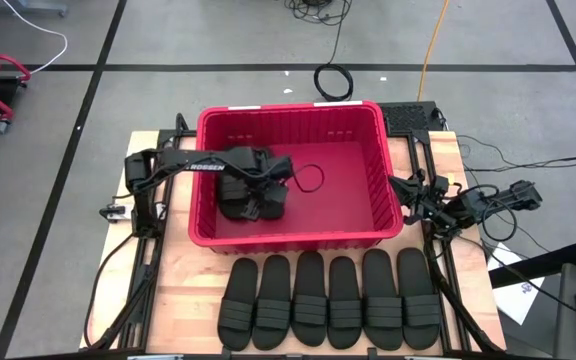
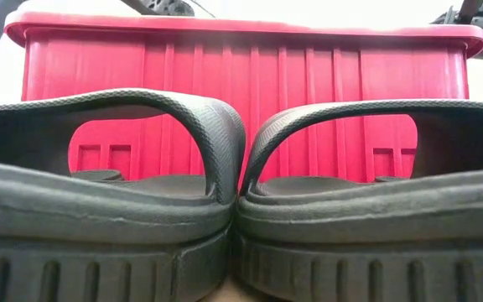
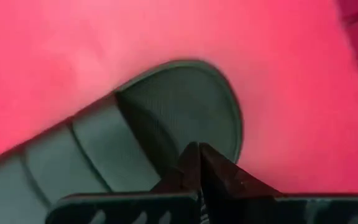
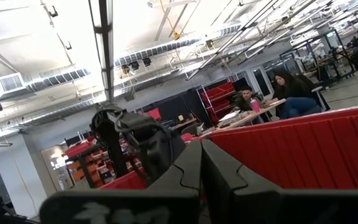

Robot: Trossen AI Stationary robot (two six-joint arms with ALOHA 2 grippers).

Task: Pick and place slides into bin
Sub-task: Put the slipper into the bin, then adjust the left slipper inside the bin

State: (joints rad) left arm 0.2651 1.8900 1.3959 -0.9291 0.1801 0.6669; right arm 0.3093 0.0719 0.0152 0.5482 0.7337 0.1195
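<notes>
Reaching into the bin (image 1: 298, 235), the left end effector (image 1: 268, 185) sits low over the slides already inside (image 1: 248, 195), on the bin's left half. In the left wrist view its fingers (image 3: 197, 171) meet at the tips with nothing between them, so it reads as closed and empty, just above a slide's footbed (image 3: 179, 106). I make it two slides in the bin, but the arm covers part of them.

Right end effector (image 1: 408, 192) is parked just outside the bin's right wall, fingers (image 4: 197, 168) together, holding nothing.

Six slides (image 1: 328, 300) remain on the bench (image 1: 178, 300), in a tight side-by-side row along the bin's near wall, straps up. The low view shows two of them pressed side by side (image 2: 237, 210).

Handling, my read:
- light, rubbery, some give; not fragile
- matte ribbed strap should grip well, unlikely to slip
- best hold is the strap arch: one finger under, one over
- tight row leaves little room at the sole edges, so go top-down on the strap
- slide will likely hang and swing; needs to clear the bin's rim
</notes>
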